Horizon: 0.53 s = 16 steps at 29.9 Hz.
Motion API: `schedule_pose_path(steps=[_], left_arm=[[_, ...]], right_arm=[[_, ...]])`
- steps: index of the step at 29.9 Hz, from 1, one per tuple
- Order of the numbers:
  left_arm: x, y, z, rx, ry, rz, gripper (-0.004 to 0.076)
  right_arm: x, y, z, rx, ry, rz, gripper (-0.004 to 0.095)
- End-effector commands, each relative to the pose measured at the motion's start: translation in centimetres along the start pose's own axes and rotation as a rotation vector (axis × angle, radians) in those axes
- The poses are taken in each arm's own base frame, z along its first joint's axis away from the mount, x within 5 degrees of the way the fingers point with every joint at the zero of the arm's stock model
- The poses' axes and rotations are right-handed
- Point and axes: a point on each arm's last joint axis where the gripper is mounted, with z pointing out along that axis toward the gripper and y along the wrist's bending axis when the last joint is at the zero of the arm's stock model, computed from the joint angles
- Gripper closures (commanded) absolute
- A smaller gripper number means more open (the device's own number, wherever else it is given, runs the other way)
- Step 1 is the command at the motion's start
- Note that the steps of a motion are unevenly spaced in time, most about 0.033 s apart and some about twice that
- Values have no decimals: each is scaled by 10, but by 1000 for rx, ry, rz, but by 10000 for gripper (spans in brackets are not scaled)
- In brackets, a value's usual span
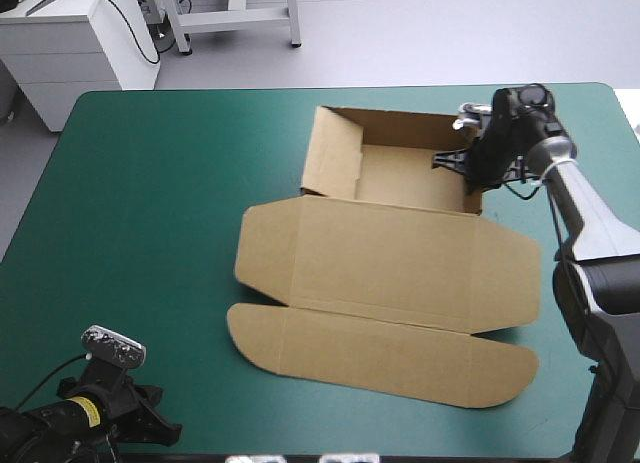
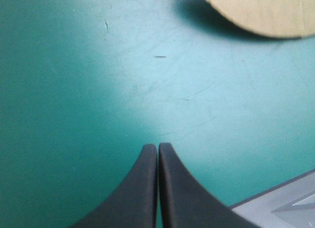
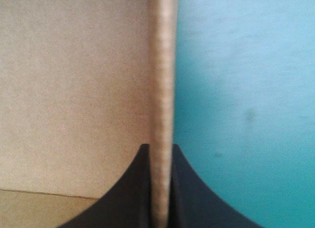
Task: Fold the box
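The right gripper (image 3: 160, 148) pinches a raised side wall of the box (image 1: 400, 273). The left gripper (image 2: 157, 145), closed and empty, sits well apart from it. The board is probably light and stiff, so edges suit gripping.

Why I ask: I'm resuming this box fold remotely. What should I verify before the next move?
1. Right end effector shut on the box, at its right wall: ok.
2. Left end effector shut and empty: ok.
3. Left end effector apart from the rounded flap ahead of it: ok.
4. Left wall raised: ok.
5. Lid open and raised off the teal-green cover: ok.
6. Right wall tucked in place: cannot tell.
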Motion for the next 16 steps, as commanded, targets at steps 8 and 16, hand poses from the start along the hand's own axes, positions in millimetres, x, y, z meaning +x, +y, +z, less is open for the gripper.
schedule_pose_path(steps=[8, 16], left_arm=[[-8, -2, -5, 14, -56, -2, 732], [-8, -2, -5, 14, -56, -2, 732]], right_arm=[[0, -161, -93, 181, -205, 267, 928], [23, -255, -101, 271, -193, 478, 922]])
